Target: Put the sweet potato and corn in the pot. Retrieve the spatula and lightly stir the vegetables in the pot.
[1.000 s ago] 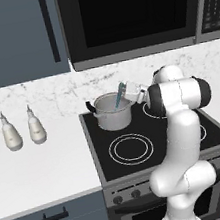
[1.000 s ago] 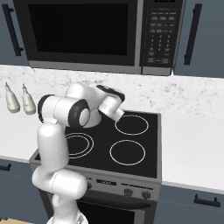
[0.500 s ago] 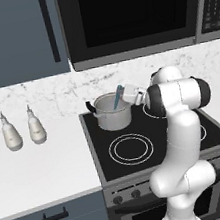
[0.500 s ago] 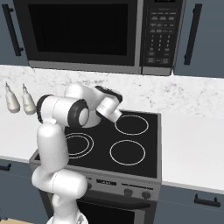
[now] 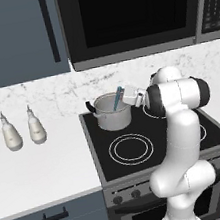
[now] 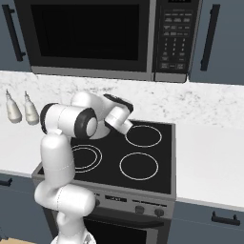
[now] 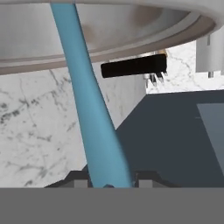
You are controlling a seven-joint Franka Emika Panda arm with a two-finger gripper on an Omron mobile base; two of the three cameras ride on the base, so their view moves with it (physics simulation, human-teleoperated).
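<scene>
Shiny steel cylindrical stockpot (image 5: 113,113) w/ black side handles sits on back-left burner of the black glass stovetop (image 5: 152,135), upright. Light-blue spatula w/ thin handle (image 5: 117,98) stands tilted in the pot, upper end sticking above the rim and leaning toward the arm side.

White arm's two-finger gripper (image 5: 128,97) is at the pot's right rim in left base view, right against the spatula's top end. In hand view the blue spatula (image 7: 89,109) runs from between the dark finger tips (image 7: 144,180) at bottom up into the pot (image 7: 113,30); widest part sits b/w the tips, so gripper is clamped narrow on it. One black pot handle (image 7: 133,66) shows past the rim in hand view.

In right base view the gripper's white hand body is visible at the end of the wrist; pot hidden behind the arm.

Pot contents: can't tell, bottom not visible from any view.

Two small cream bottles (image 5: 20,132) stand on the white marble counter (image 5: 41,169) left of stove, well apart from pot. Black microwave (image 5: 131,14) hangs above.
</scene>
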